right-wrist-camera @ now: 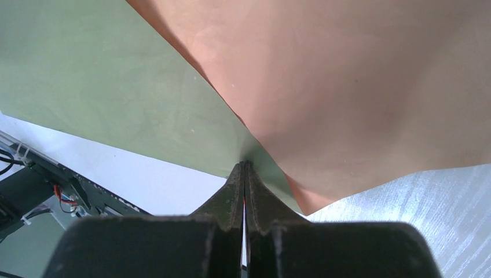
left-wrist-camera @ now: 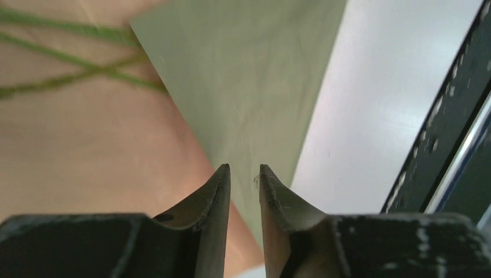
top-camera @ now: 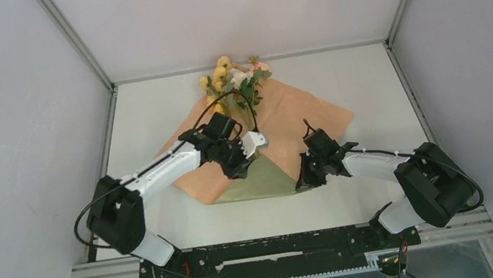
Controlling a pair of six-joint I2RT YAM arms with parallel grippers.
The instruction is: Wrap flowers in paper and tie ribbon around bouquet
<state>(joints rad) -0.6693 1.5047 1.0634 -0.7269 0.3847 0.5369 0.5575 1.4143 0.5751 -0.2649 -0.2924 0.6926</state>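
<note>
Smooth matt paper (top-camera: 299,117), peach on one face, olive on the other, faintly crinkled. Tabletop (top-camera: 152,108) white, satin, finely brushed toward its near edge. Fingers (left-wrist-camera: 215,220) of left gripper (left-wrist-camera: 244,174) dark matt plastic, scuffed pale.

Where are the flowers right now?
In the overhead view, the flowers lie on the paper at the far middle of the table, just beyond the left gripper.
</note>
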